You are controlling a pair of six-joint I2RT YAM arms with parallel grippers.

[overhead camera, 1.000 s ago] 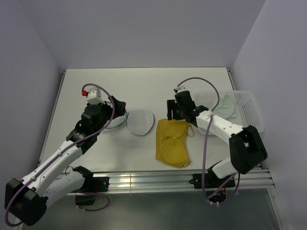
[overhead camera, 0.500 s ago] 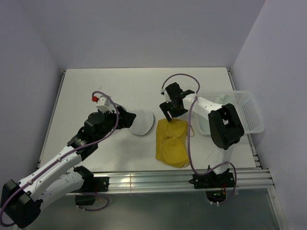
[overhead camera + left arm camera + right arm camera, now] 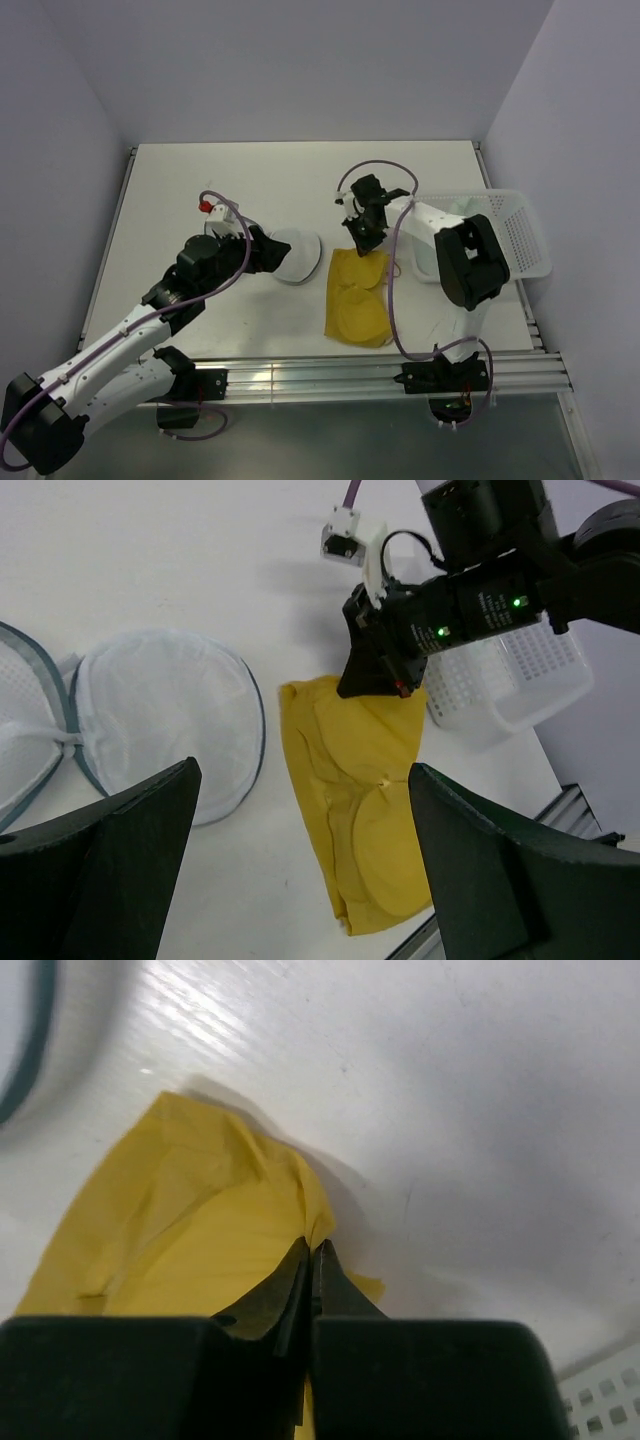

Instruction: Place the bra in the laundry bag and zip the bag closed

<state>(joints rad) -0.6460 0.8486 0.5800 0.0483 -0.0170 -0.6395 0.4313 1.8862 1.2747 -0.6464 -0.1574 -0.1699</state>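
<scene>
The yellow bra (image 3: 358,295) lies folded on the table's middle right, also seen in the left wrist view (image 3: 365,800). My right gripper (image 3: 362,243) is shut on the bra's far edge (image 3: 190,1210), a pinch of cloth between the fingertips (image 3: 312,1250). The laundry bag (image 3: 297,256) lies open as two white mesh discs with a dark zipper rim (image 3: 170,720), left of the bra. My left gripper (image 3: 268,252) hovers over the bag's left half, jaws wide open with nothing between them (image 3: 300,780).
A white perforated plastic basket (image 3: 522,232) stands at the right edge of the table, close behind the right arm (image 3: 535,675). A metal rail (image 3: 300,375) runs along the near edge.
My right gripper moved down to the bra's far edge and shut on the cloth. My left gripper shifted right over the bag, still open.
</scene>
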